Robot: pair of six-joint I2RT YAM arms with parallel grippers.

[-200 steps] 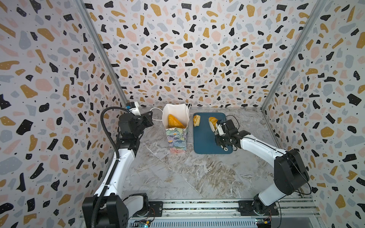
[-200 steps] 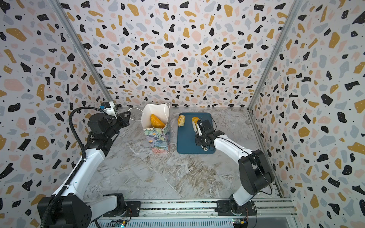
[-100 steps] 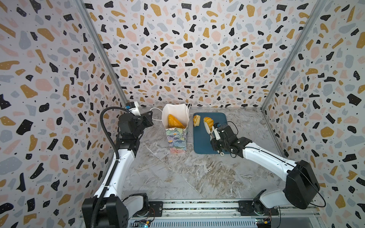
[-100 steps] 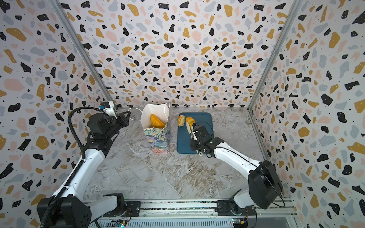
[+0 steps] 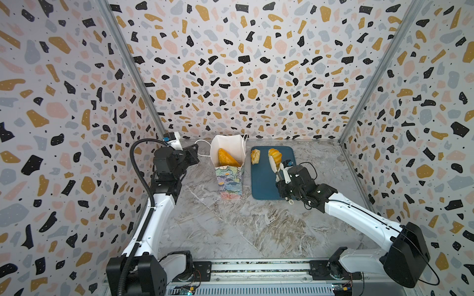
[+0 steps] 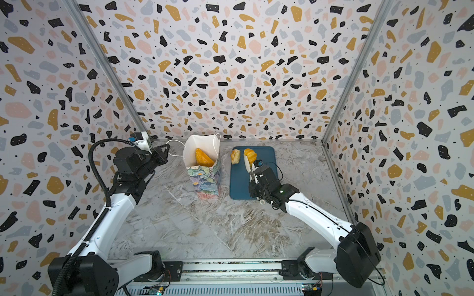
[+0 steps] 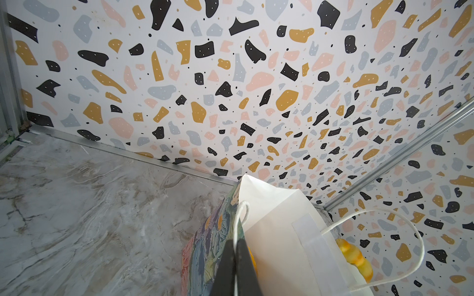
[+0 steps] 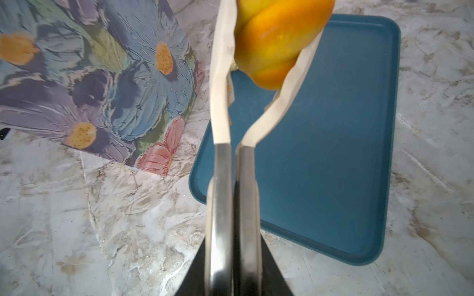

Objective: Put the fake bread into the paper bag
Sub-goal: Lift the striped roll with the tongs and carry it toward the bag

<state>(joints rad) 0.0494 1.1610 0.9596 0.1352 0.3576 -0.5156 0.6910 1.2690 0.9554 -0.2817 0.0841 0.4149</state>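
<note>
- Bread: a ridged orange roll (image 5: pixel 275 155) is clamped between the long taped fingers (image 8: pixel 220 77) of the right claw (image 5: pixel 275 164), over the back left of the tray (image 5: pixel 264 187)
- A tan roll (image 5: pixel 255 156) lies on the tray's back left corner, right at its edge, between the orange roll and the bag (image 5: pixel 229 179); the two rolls are near but apart
- A loaf (image 5: pixel 227 159) leans inside the bag
- The bag stands upright by the back wall, mouth gaping wide, white lining showing; a thin strip of table (image 5: pixel 230 230) separates it from the tray's left edge
- The left claw (image 7: pixel 234 256) is pinched together on the bag, gripping its cord (image 7: pixel 241 212) at the left rim
- Broad table lies in front of the bag and tray, between the two arms
</note>
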